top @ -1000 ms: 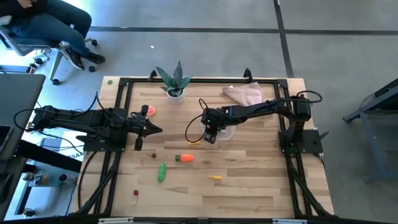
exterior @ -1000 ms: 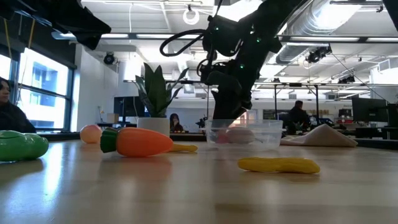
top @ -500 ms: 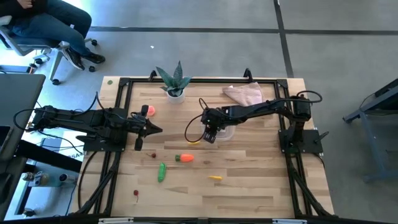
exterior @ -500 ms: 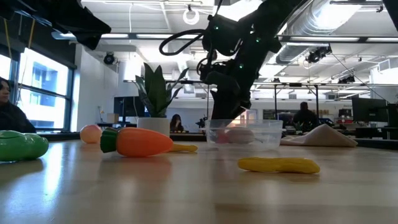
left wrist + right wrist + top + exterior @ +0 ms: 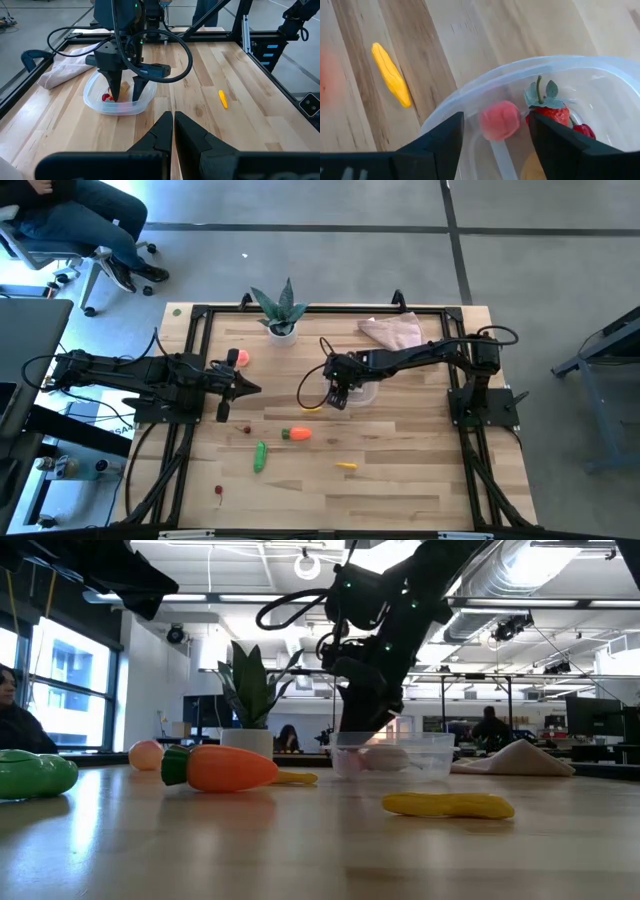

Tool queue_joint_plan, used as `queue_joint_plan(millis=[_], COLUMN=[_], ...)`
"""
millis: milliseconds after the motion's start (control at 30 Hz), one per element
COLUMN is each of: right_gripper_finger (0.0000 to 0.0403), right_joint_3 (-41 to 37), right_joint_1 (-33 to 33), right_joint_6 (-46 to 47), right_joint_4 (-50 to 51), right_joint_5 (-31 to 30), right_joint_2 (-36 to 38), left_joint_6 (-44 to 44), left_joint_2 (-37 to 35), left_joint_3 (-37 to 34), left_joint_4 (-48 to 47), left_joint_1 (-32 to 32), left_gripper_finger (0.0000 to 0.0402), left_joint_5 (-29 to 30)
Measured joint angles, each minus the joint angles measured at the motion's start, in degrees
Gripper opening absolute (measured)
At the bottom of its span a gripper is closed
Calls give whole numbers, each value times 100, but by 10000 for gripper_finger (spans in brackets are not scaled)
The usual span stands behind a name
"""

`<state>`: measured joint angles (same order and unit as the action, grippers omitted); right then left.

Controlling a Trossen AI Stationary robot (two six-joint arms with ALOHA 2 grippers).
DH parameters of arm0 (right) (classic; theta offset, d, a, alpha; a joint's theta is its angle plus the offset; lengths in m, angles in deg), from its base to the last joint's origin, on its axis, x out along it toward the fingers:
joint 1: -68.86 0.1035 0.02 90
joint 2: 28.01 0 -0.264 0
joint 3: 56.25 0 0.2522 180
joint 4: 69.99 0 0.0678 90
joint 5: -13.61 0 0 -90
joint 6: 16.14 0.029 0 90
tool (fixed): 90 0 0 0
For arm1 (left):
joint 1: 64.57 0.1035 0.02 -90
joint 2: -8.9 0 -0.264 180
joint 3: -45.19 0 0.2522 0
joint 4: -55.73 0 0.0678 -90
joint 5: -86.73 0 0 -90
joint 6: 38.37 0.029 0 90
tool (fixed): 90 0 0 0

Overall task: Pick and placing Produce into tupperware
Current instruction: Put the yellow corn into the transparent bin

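Right gripper point(image 5: 337, 401), fingers spread and holding nothing, hangs over the near rim of my tupperware point(image 5: 530, 95), a round, thin-walled, see-through plastic tub. Between my 2 dark fingers lies a matte, rounded pink piece point(image 5: 499, 120); beside it sits a glossy red strawberry point(image 5: 547, 108) with a green leafy cap, both inside the tub. Just outside the rim, a smooth, tapered yellow piece point(image 5: 390, 75) rests on the pale wooden table point(image 5: 400, 470). Farther out lie an orange carrot point(image 5: 225, 768) with a green top, a second elongated yellow piece point(image 5: 448, 804), a stubby green cucumber point(image 5: 260, 456) and a round peach point(image 5: 241, 358). Crumpled pinkish cloth point(image 5: 392, 331) lies beyond the tub, and a spiky plant point(image 5: 279, 308) stands in a white pot. My left gripper point(image 5: 173, 119), its pointed fingers pressed together on nothing, waits at the table's left side.
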<state>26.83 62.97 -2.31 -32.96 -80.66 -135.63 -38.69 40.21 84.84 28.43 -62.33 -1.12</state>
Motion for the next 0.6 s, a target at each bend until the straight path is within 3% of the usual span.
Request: queue_joint_plan(millis=[300, 600], right_gripper_finger=[204, 204], right_joint_3=[823, 2242], right_joint_1=[19, 480], right_joint_6=[-86, 181], right_joint_4=[1246, 3558], right_joint_5=[139, 411], right_joint_2=[0, 0], left_joint_6=[0, 0], left_joint_2=[2, 1], left_joint_3=[0, 0], left_joint_4=[0, 0], left_joint_1=[0, 0], left_gripper_finger=[7, 7], left_joint_5=[-2, -2])
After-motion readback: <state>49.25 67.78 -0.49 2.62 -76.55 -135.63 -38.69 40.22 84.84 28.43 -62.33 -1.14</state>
